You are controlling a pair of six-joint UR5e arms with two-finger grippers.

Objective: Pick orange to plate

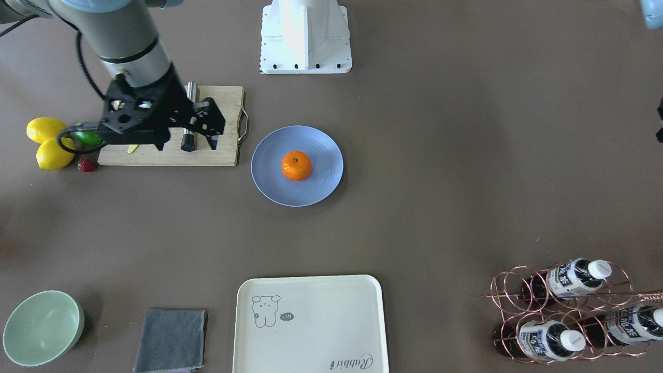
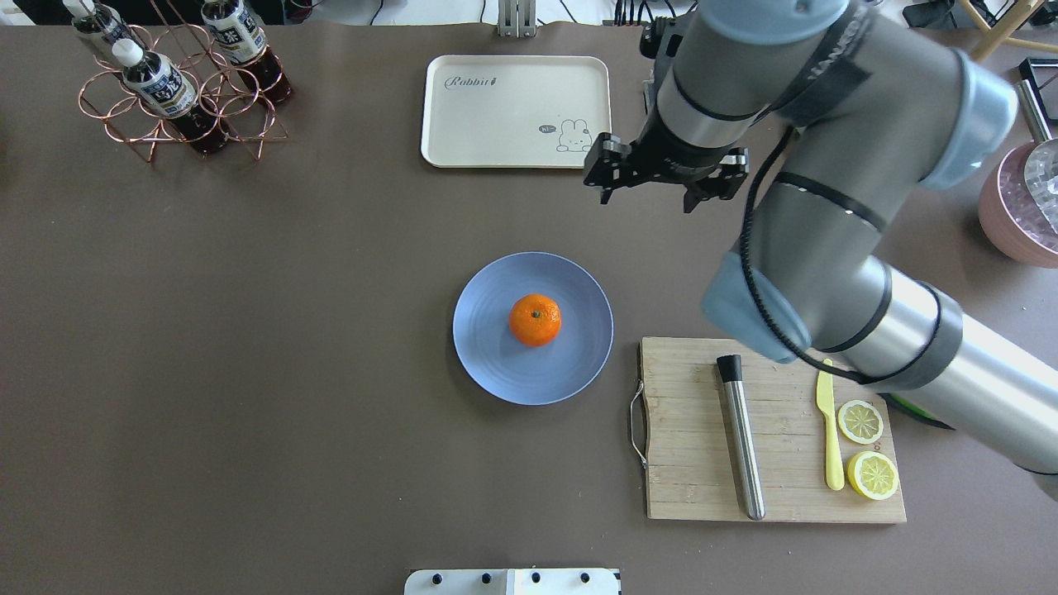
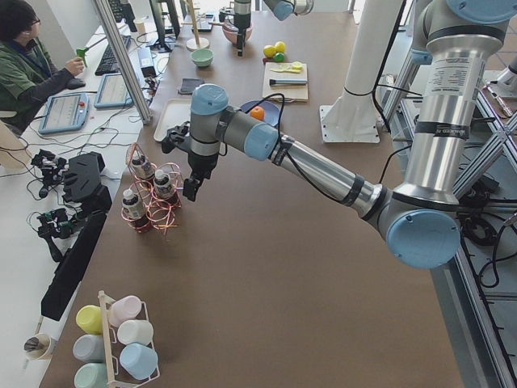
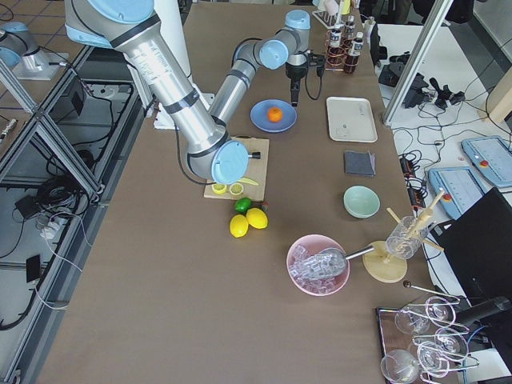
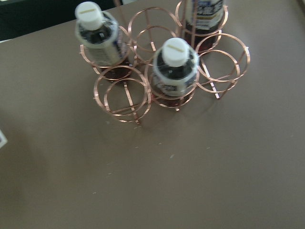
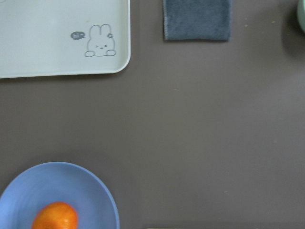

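The orange (image 2: 535, 320) lies in the middle of the blue-grey plate (image 2: 496, 364) at the table's centre, and nothing touches it. It also shows as the orange (image 1: 296, 166) on the plate (image 1: 321, 189). My right gripper (image 2: 646, 198) hangs open and empty above the bare table, between the plate and the cream tray and off to the plate's right. The right wrist view catches the orange (image 6: 55, 217) and the plate (image 6: 90, 191) in its lower left corner. My left gripper (image 3: 191, 190) hovers by the bottle rack; it is open.
A cream tray (image 2: 517, 111) lies beyond the plate. A wooden board (image 2: 694, 430) holds a steel muddler (image 2: 741, 446), a yellow knife and lemon halves. Whole lemons (image 1: 46, 129), a lime, a green bowl (image 1: 41, 326), a grey cloth (image 1: 171, 339) and a copper bottle rack (image 2: 178, 91) stand around.
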